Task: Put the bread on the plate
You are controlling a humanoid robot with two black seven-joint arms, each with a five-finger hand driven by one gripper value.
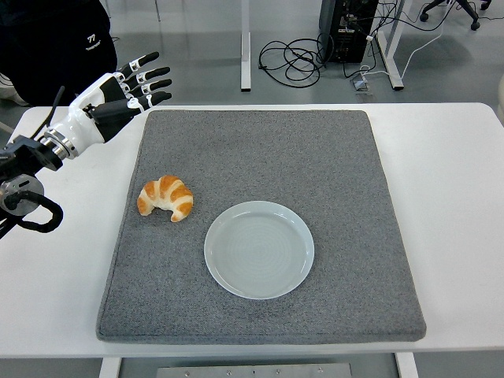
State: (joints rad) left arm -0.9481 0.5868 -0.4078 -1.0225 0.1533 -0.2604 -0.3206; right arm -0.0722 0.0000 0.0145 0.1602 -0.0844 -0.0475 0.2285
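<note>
A golden croissant (165, 198) lies on the left part of the grey mat (260, 142). To its right, near the mat's middle front, sits an empty pale blue plate (259, 249). My left hand (126, 90) hovers above the mat's far left corner, well behind the croissant, fingers spread and pointing right, holding nothing. The right arm is out of view.
The mat covers most of the white table (449, 173). A person in dark clothing (55, 43) stands at the top left behind the table. Cables (295, 59) and a computer tower (348, 27) lie on the floor beyond.
</note>
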